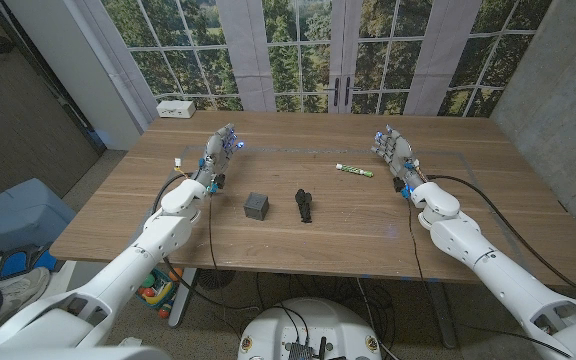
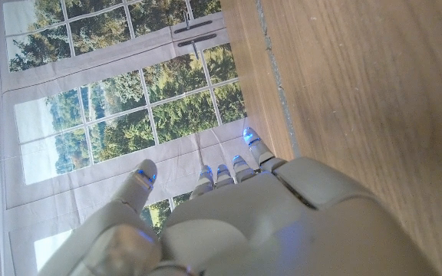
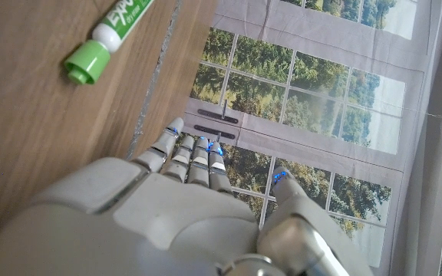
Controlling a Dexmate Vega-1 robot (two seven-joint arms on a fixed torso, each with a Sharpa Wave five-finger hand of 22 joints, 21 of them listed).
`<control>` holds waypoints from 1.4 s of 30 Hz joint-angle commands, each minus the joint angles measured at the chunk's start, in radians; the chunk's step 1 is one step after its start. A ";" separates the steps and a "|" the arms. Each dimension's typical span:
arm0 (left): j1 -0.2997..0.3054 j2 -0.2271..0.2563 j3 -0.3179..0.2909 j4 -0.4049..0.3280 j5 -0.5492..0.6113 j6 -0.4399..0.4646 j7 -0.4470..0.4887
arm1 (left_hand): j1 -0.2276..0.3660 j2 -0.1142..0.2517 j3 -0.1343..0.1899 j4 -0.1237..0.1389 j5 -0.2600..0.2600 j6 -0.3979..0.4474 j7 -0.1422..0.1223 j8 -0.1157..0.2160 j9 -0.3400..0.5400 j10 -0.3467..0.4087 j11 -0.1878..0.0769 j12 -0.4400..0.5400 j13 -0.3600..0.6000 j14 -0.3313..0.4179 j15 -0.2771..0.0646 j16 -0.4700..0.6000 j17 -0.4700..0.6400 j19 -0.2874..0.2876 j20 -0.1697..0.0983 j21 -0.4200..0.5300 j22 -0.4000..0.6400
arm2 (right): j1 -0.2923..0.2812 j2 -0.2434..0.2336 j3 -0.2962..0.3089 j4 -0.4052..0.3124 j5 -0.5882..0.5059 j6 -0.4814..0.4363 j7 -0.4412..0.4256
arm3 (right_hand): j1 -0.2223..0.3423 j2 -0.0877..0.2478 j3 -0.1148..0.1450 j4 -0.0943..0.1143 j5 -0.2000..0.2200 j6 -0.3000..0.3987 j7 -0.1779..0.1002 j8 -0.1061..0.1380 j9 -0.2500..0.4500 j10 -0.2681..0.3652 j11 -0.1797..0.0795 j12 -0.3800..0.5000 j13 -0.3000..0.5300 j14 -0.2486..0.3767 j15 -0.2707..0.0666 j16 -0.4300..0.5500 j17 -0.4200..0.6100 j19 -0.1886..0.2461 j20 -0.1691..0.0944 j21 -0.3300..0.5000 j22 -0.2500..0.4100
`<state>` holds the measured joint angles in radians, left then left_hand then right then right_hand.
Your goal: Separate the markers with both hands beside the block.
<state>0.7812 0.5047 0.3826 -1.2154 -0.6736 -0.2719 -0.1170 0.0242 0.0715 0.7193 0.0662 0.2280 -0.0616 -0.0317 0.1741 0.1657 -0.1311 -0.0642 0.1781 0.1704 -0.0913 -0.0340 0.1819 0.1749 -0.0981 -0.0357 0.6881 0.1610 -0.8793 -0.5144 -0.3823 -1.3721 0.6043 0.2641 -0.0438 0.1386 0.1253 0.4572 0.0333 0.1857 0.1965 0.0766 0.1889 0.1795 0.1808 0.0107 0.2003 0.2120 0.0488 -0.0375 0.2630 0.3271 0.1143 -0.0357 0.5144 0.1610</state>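
Nearest the robot, at the table's centre, lie the block (image 1: pixel 256 206) and, just beside it at its 3 o'clock, a dark marker (image 1: pixel 305 206) lying roughly along the 12-to-6 line; it may be more than one black marker lying together, but the head view is too small to tell. Farther out, at about 1 o'clock from the dark marker and well apart from it, lies the green-capped marker (image 1: pixel 354 171), pointing along the 3-to-9 line; the right wrist view shows its green cap (image 3: pixel 87 62) on bare wood near the right hand's fingertips. Farthest out, the left hand (image 1: pixel 218 150) stands at roughly 11 o'clock from the block, and the right hand (image 1: pixel 393 150) just beyond the green-capped marker at its 2 o'clock. Both hands hold nothing; in the wrist views the fingers (image 2: pixel 229 172) of each reach out straight side by side, with the thumb set well off, and the right hand's fingers (image 3: pixel 194 157) match. Judged from this layout, the step in hand is the approach. Bring the left hand down toward the dark marker from the block side, the right hand toward the green-capped marker. Approach each marker across its length so that thumb and fingers straddle the barrel. Keep the left hand clear of the block, since a knock would shift the reference point.
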 commanded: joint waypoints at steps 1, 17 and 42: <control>-0.073 -0.012 0.024 0.098 0.012 -0.001 -0.090 | 0.001 0.063 0.006 0.001 0.003 -0.008 -0.002 0.003 0.004 -0.009 0.000 0.007 0.001 -0.006 -0.022 0.006 0.004 -0.009 -0.031 0.002 0.004 | -0.028 -0.005 -0.007 -0.048 -0.025 -0.014 -0.055 | 0.006 0.033 0.006 -0.001 0.006 0.008 -0.002 0.005 0.003 0.008 0.002 0.004 0.001 0.011 -0.002 0.004 0.002 0.009 -0.024 0.001 0.002; -0.130 0.017 0.083 0.075 0.182 -0.025 0.005 | 0.012 0.055 0.007 -0.018 0.003 0.027 -0.017 0.013 0.004 0.036 -0.002 0.020 0.001 0.034 -0.020 0.013 -0.002 0.021 -0.020 -0.012 0.005 | 0.003 0.008 -0.005 0.006 -0.029 0.055 -0.007 | 0.009 0.030 0.005 -0.006 0.006 0.011 -0.001 0.006 0.003 0.014 0.002 0.006 0.000 0.017 0.004 0.006 0.000 0.013 -0.020 -0.008 0.002; -0.208 0.127 0.212 -0.144 0.577 0.095 0.144 | 0.034 0.020 0.006 -0.123 -0.023 0.200 -0.054 0.031 0.009 0.201 0.021 0.036 0.004 0.186 0.021 0.018 -0.003 0.161 0.092 -0.034 0.013 | -0.052 -0.009 0.010 -0.054 -0.095 0.120 -0.070 | 0.085 0.018 0.027 -0.094 -0.003 0.062 0.009 0.020 0.006 0.081 0.021 0.025 0.001 0.096 0.052 0.032 -0.014 0.092 0.077 -0.028 0.009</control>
<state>0.6337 0.5838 0.5206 -1.2716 -0.2527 -0.2158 0.0021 0.0506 0.0871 0.7241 -0.0505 0.2049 0.1274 -0.0804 0.2004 0.1704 0.0608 -0.0446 0.2130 0.1702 0.0806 -0.0126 0.1966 0.1702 0.0524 0.0571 0.6581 0.1704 -0.9032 -0.5190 -0.3844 -1.4088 0.5272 0.3538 -0.0838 0.2186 0.1401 0.4803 -0.0541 0.1811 0.2502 0.0836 0.2003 0.1842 0.2468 0.0304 0.2157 0.2089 0.1345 0.0162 0.2852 0.3107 0.1948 0.0410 0.4872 0.1655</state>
